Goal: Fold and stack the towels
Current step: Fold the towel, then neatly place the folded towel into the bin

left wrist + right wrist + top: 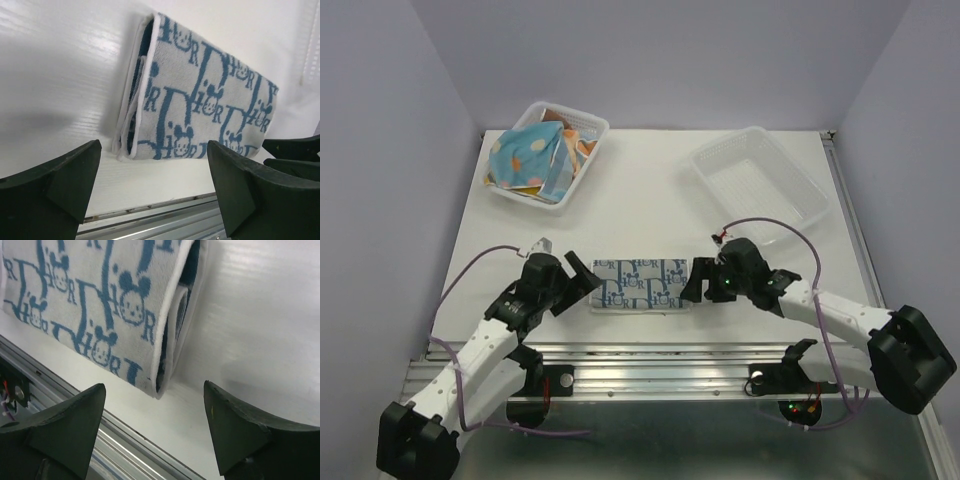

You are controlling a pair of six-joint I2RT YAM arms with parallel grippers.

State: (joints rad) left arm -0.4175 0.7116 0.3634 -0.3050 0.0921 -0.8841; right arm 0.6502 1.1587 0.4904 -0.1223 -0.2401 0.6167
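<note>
— Pale lilac walls on three sides, white table (650, 200) beneath. Seen anything near the front edge?

— Yes, one folded towel (642, 285), flat on the table just behind the metal rail (660, 352).

— Looks like what?

— White terry with blue lettering and small mouse-eared faces, white piping along the hem. Folded into a long rectangle, layered at both short ends, blue reverse showing inside the folds.

— And the left pincer (582, 280)?

— Spread wide, low over the table just beside the towel's left end, gripping nothing.

— Right pincer (696, 280)?

— Spread wide too, close by the right end, gripping nothing. Clear of the cloth in both wrist views.

— Any more towels (532, 155)?

— Heaped unfolded in a clear mesh basket (576, 190) at the far left corner: light blue with orange dots on top, scraps of yellow and orange underneath. Well apart from the folded one. Second clear basket (792, 167) at the far right.
</note>
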